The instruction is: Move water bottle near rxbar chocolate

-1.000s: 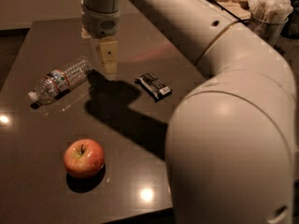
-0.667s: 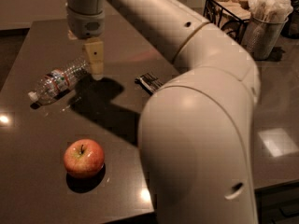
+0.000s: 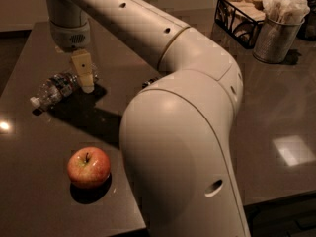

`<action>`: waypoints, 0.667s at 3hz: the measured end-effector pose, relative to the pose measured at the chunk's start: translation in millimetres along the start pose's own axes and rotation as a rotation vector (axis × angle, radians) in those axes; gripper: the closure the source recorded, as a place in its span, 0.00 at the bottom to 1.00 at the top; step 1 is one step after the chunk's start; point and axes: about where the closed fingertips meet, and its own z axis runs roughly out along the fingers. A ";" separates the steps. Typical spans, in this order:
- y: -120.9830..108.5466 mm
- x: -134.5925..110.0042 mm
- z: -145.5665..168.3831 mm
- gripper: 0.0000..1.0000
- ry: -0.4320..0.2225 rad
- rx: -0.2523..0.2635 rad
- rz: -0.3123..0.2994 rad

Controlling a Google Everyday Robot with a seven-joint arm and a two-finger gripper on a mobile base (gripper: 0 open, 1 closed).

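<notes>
The water bottle (image 3: 55,89) lies on its side on the dark table (image 3: 29,181) at the left, white cap pointing to the front left. My gripper (image 3: 85,80) hangs from above right at the bottle's base end, touching or just over it. The rxbar chocolate (image 3: 148,83) is almost wholly hidden behind my arm; only a dark edge shows to the right of the bottle.
A red apple (image 3: 89,167) sits near the table's front edge. My arm's big elbow (image 3: 182,147) covers the table's middle. A black wire basket (image 3: 242,11) and a metal cup of napkins (image 3: 276,36) stand at the back right.
My gripper has moved left and lower, from between the bottle and the bar to the bottle's base end. My arm now covers the bar. The bottle and the apple have not moved.
</notes>
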 end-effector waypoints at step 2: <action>12.5 1.8 14.5 0.42 0.035 -0.047 0.003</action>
